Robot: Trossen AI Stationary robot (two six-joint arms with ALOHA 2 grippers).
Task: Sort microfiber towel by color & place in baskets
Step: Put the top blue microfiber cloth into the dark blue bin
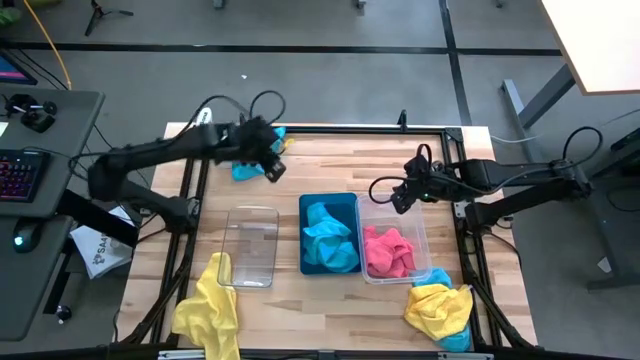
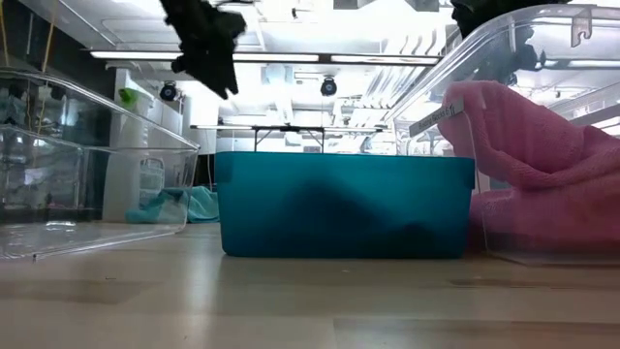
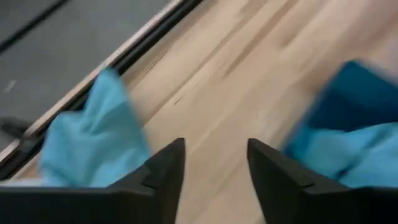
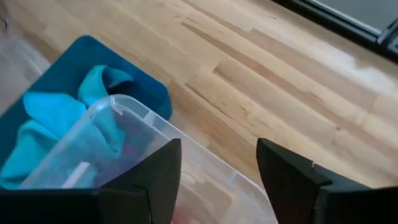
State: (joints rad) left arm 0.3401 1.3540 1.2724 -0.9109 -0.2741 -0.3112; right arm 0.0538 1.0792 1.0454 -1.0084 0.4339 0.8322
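Left gripper [image 3: 214, 163]: fingers apart, empty, cyan towel [image 1: 245, 170] just beside it at table's far edge.
Right gripper [image 4: 217, 168]: fingers apart, empty, over clear basket [image 1: 420, 240].
Teal basket [image 1: 345, 203]: cyan towels.
Clear basket: pink towel [image 1: 387, 251].

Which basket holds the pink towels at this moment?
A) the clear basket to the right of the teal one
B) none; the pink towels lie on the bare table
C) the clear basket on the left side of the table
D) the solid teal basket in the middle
A: the high view shows the pink towels bunched inside the clear basket just right of the teal basket, which holds blue towels.
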